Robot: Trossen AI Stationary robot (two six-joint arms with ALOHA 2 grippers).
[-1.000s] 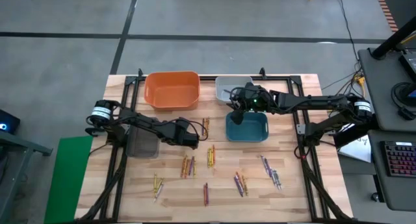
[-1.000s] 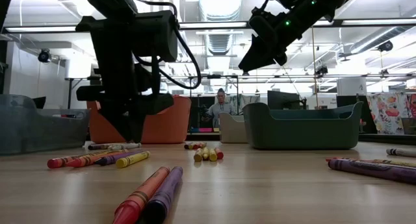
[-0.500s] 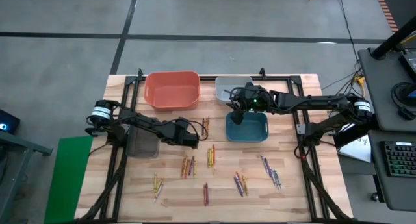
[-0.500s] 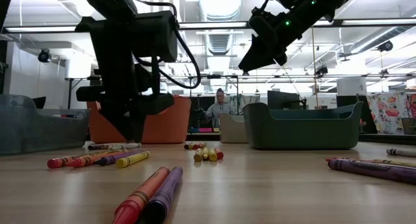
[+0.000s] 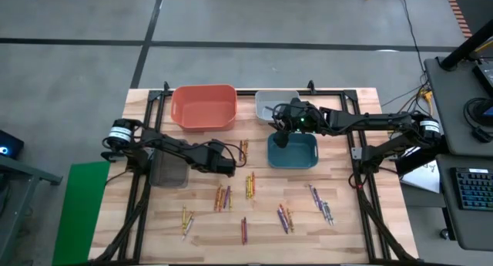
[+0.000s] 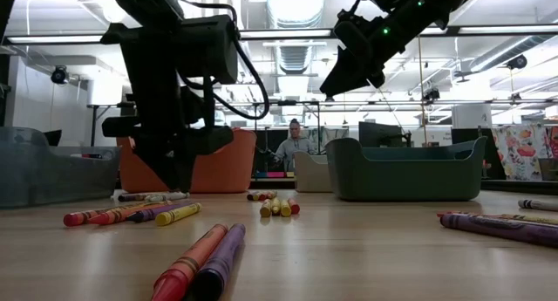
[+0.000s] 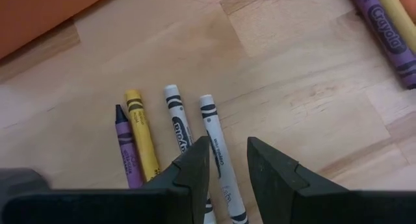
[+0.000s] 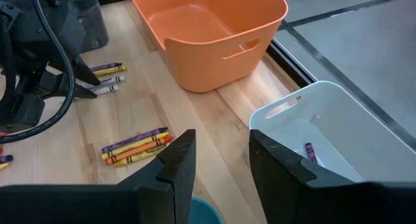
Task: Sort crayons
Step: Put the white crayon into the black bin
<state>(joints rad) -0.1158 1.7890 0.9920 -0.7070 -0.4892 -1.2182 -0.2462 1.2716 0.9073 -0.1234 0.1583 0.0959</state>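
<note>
wooden table (image 7: 286, 74), purple crayon (image 7: 383, 34) labelled crayola, left fingers (image 7: 227, 172) astride white crayon (image 7: 218, 152)

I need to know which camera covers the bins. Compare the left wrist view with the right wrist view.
Left wrist only: a white paper-wrapped crayon lying between the left hand's open fingers, close up.
Right wrist only: the white plastic bin holding one purple crayon, and the open right hand.
Both: the orange plastic bin and the wooden table.

Crayons (image 5: 248, 185) scattered flat in small clusters on the wooden table (image 5: 354, 220)
</note>
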